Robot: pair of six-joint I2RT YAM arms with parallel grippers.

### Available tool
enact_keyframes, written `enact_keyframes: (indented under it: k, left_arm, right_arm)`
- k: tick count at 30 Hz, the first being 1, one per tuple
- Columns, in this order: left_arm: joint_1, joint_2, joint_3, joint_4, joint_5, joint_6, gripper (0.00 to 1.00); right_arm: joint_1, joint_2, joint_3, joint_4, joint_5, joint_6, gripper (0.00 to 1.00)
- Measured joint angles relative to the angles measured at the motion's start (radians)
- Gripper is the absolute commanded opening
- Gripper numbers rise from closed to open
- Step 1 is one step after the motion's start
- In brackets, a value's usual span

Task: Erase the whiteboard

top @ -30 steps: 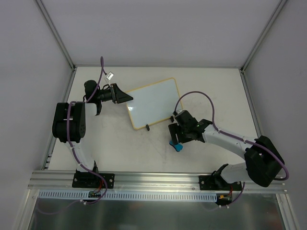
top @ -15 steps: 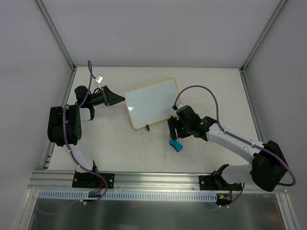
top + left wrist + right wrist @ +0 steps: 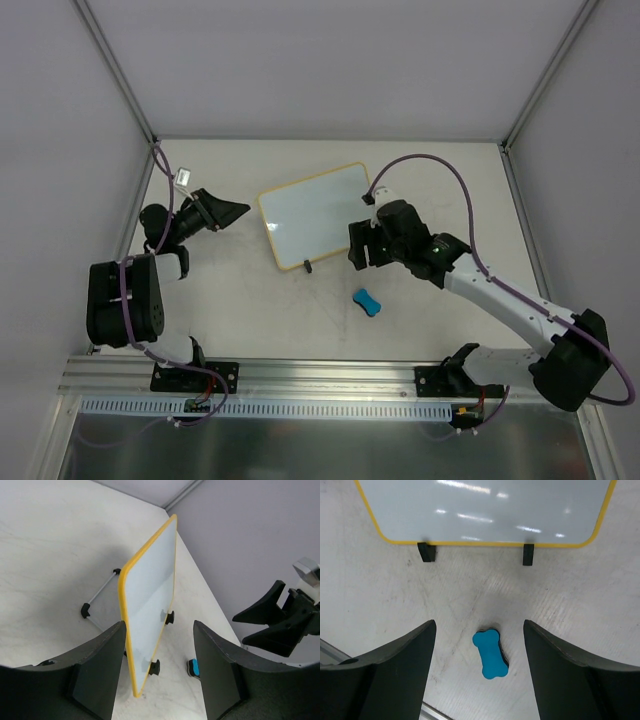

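The whiteboard (image 3: 315, 213), white with a yellow frame and two black clip feet, stands tilted on the table; its face looks blank. It also shows in the left wrist view (image 3: 150, 595) edge-on and in the right wrist view (image 3: 485, 510). The blue bone-shaped eraser (image 3: 367, 301) lies flat on the table in front of the board, also in the right wrist view (image 3: 490, 654) and the left wrist view (image 3: 194, 668). My right gripper (image 3: 362, 245) is open and empty, above the eraser near the board's right foot. My left gripper (image 3: 228, 212) is open and empty, left of the board.
Grey walls and aluminium posts enclose the table (image 3: 450, 190). A metal rail (image 3: 330, 372) runs along the near edge. A thin wire stand (image 3: 100, 592) props the board from behind.
My right gripper let go of the eraser, which now lies on the table, and rose toward the board. My left arm swung left, away from the board's corner.
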Motion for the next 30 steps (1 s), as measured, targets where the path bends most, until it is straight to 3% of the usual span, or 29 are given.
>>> enact_keyframes:
  k: [3, 9, 14, 15, 19, 25, 30]
  left_arm:
    - [-0.001, -0.144, -0.087, -0.023, -0.069, 0.008, 0.57]
    - [-0.031, -0.611, -0.163, -0.352, -0.291, 0.131, 0.64]
    - [-0.05, -0.909, -0.209, -0.602, -0.448, 0.205, 0.91]
    - [-0.05, -0.941, -0.223, -0.636, -0.46, 0.214, 0.99]
    - [-0.05, -1.059, -0.311, -0.784, -0.51, 0.23, 0.99]
    - [-0.05, -1.183, -0.452, -0.914, -0.55, 0.231, 0.99]
    - [-0.063, -1.207, -0.478, -0.941, -0.545, 0.242, 0.99]
  right_arm:
    - [-0.019, -0.041, -0.005, 0.032, -0.003, -0.006, 0.74]
    - [-0.134, -0.22, -0.134, 0.175, -0.046, -0.013, 0.76]
    - [-0.167, -0.388, -0.3, 0.28, -0.036, -0.019, 0.82]
    - [-0.167, -0.412, -0.326, 0.292, -0.032, -0.022, 0.82]
    - [-0.167, -0.529, -0.467, 0.374, 0.012, -0.034, 0.98]
    - [-0.167, -0.619, -0.659, 0.469, 0.093, -0.022, 0.98]
    - [-0.167, -0.622, -0.752, 0.532, 0.109, -0.021, 0.98]
